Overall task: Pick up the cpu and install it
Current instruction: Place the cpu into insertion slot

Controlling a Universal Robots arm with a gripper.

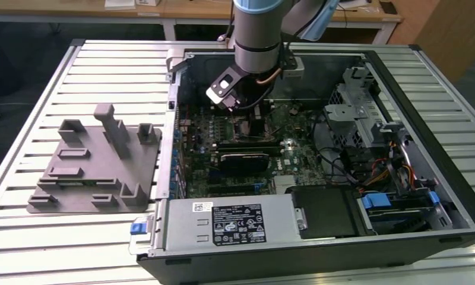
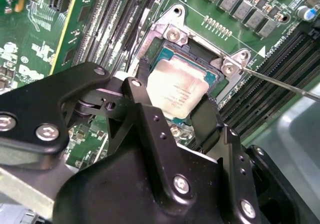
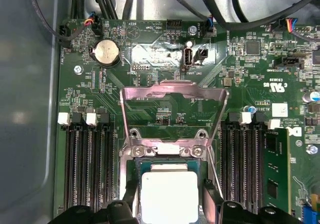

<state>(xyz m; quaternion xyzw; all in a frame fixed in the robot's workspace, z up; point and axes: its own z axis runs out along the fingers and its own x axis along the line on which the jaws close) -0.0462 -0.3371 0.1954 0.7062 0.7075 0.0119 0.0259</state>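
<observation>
On the slatted counter [image 1: 31,237], before wooden desks [image 1: 198,9], the gripper [image 2: 175,86] is open around the cpu [image 3: 169,194] inside the open case [image 1: 301,261], beside a grey fixture [image 1: 95,172].

The cpu [image 2: 177,88] has a silvery, lightly brushed metal top with a dull sheen. The gripper [image 2: 175,97] is matt black, set with bright steel screws [image 2: 181,184]. The hinged frame [image 3: 172,91] is bare, shiny metal. The board [image 3: 165,106] is green with a slight gloss, and its coin cell [image 3: 105,52] is polished metal. In the exterior view the table [image 1: 103,65] is pale ribbed metal, the fixture [image 1: 95,172] matt grey plastic, the arm [image 1: 257,35] smooth satin grey and the desk [image 1: 198,9] light wood.
</observation>
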